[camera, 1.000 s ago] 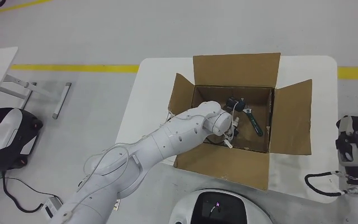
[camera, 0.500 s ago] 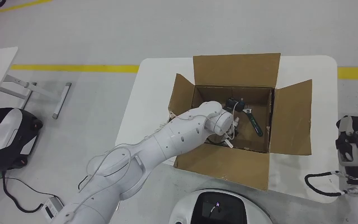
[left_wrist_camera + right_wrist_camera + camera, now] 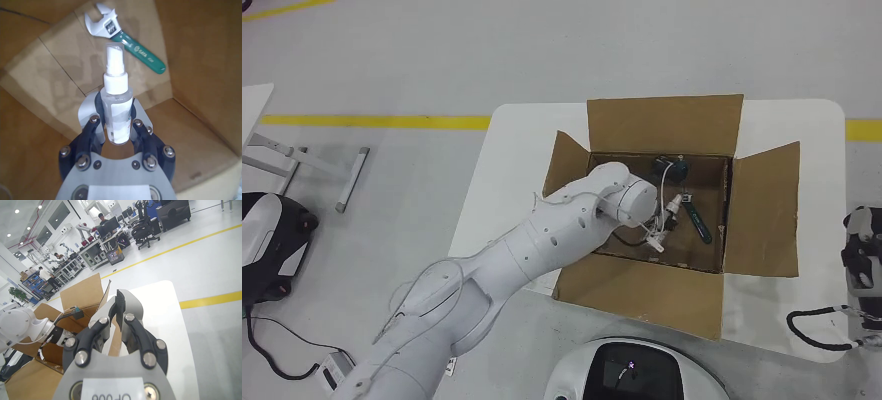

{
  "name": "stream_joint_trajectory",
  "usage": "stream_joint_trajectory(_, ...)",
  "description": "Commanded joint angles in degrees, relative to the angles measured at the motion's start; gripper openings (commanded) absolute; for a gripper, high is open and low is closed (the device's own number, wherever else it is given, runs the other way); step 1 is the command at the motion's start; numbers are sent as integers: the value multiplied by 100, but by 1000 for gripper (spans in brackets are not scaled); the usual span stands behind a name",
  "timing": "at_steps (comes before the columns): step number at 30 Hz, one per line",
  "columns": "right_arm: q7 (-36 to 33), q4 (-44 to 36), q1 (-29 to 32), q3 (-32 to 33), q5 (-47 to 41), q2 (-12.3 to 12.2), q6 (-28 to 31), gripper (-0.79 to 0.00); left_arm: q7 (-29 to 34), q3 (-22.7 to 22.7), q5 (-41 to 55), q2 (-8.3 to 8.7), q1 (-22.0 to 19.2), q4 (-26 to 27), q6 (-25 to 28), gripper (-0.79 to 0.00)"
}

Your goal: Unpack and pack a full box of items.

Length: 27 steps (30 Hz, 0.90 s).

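Our left claw (image 3: pixel 115 108) is clamped round the clear body of the spray bottle (image 3: pixel 115 83). The base sits back toward the palm, and the white pump head and see-through cap poke well out past the fingertips. The bottle hangs inside the cardboard box (image 3: pixel 191 121), up off the floor of it, so we'd guess we're mid-unpack and about to lift it out.

Here's what bugs us. That body is smooth, round and partly wrapped in a glossy label, so we reckon it could twist or slide between the pads if the arm swings fast. The long nose sticking out is the bigger worry: tilt the wrist near a wall or a raised flap and the cap could catch cardboard, which might pop it off or lever the bottle loose.

The green-handled wrench (image 3: pixel 121 37) lies flat on the box floor just beyond the bottle's tip. Any dip of the claw could knock the tip into it.

In the top view a thin cable loops off the wrist close to the box opening, so a snag on the flap edge isn't out of the question.

The right claw (image 3: pixel 119 308) hangs over the white counter (image 3: pixel 166 317) beside the box, fingers pressed together on nothing — too far off to save a drop.
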State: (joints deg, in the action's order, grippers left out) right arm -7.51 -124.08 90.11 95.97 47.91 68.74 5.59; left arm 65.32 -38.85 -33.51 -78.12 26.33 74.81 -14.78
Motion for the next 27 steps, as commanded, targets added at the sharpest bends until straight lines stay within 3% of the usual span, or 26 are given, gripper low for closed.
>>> stream_joint_trajectory(1, 0, 0, 0, 0, 0, 0, 0, 0, 90, -345, 9, 118, 160, 472, 68, -785)
stream_joint_trajectory(6, -148, -138, 16, 28, -579, 14, 27, 0, 514, -979, -155, 351, 545, 1513, 35, -785)
stream_joint_trajectory(11, -854, -318, 24, 164, -1584, 6, 48, 0, 873, -1569, 26, 509, 887, 2364, 115, -785)
stream_joint_trajectory(18, -2087, -209, -65, 109, -2399, -47, 184, 0, 772, -2249, 96, 662, 1253, 2789, 332, -785)
stream_joint_trajectory(22, -2263, -31, -112, -23, -2373, -60, 147, -25, 544, -2421, 235, 690, 1422, 2758, 337, -785)
stream_joint_trajectory(24, -2260, 31, -130, -101, -2315, -62, 118, -323, 544, -2421, 235, 690, 1422, 2758, 337, -785)
stream_joint_trajectory(26, -2248, 90, -137, -164, -2283, -63, 104, -536, 544, -2421, 235, 690, 1422, 2758, 337, -785)
stream_joint_trajectory(27, -2236, 105, -142, -188, -2241, -65, 105, -699, 544, -2421, 235, 690, 1422, 2758, 337, -785)
